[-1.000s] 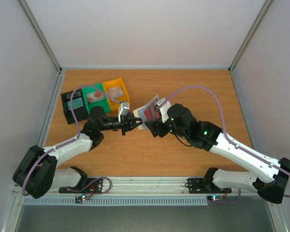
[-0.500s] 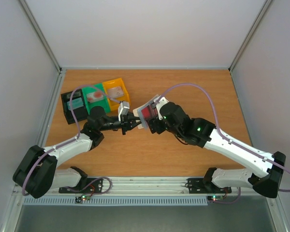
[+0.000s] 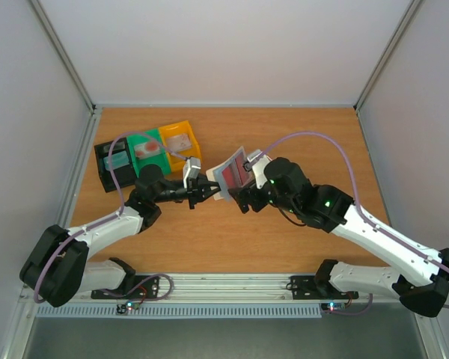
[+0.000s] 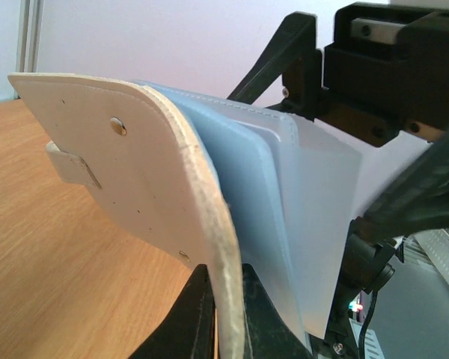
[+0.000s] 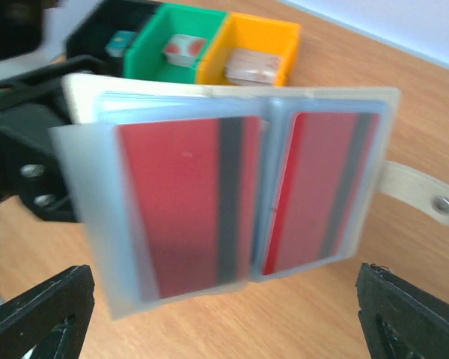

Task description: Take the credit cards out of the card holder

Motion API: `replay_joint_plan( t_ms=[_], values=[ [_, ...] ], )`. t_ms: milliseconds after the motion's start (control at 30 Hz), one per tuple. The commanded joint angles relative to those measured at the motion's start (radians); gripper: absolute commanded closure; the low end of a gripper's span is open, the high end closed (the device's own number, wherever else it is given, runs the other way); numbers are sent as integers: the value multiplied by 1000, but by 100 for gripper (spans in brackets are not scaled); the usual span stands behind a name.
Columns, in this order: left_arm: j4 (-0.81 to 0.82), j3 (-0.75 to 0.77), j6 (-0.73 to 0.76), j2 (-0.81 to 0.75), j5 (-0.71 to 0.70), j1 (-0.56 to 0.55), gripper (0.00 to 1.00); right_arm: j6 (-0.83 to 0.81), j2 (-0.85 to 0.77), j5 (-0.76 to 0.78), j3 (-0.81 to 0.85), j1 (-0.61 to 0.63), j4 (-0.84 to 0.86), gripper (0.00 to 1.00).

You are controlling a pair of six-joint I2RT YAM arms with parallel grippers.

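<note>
The card holder [image 3: 232,173] is held up off the table, spread open between the two arms. In the right wrist view the card holder [image 5: 232,194] shows two reddish credit cards, one in the left pocket [image 5: 179,202] and one in the right pocket [image 5: 318,191], each with a dark stripe. No pale bluish card shows. My left gripper [image 3: 209,191] is shut on the holder's cream cover edge [image 4: 226,299]. Pale blue sleeves [image 4: 262,209] fan out beside the cover. My right gripper [image 3: 243,198] is open wide just below and before the holder [image 5: 224,318], touching nothing.
Black [image 3: 112,161], green [image 3: 146,149] and yellow [image 3: 179,140] bins stand side by side at the back left, with small items in them. The holder's snap tab [image 5: 415,191] sticks out to the right. Bare wooden table [image 3: 299,134] lies behind and to the right.
My right arm pushed in toward the holder half a second ago and has drawn back to the right. The left gripper and the holder have stayed put.
</note>
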Motion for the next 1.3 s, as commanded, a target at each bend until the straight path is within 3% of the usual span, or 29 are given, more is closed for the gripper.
replay_joint_plan(
  t_ms=[0,267,767,1033,1267],
  values=[
    [69,-6,30,-17,4,-6,100,-41,-9,-179,2,8,53,2],
    [64,-11,32,-17,-3,-6,100,-33,108,52,72,57,53,1],
    [75,-12,32,-10,2,-7,100,-18,40,79,18,58,48,2],
    [68,-15,30,-15,2,-7,100,14,60,220,45,56,-11,10],
    [65,-14,34,-15,-1,-7,100,-2,112,135,90,58,-25,11]
  ],
)
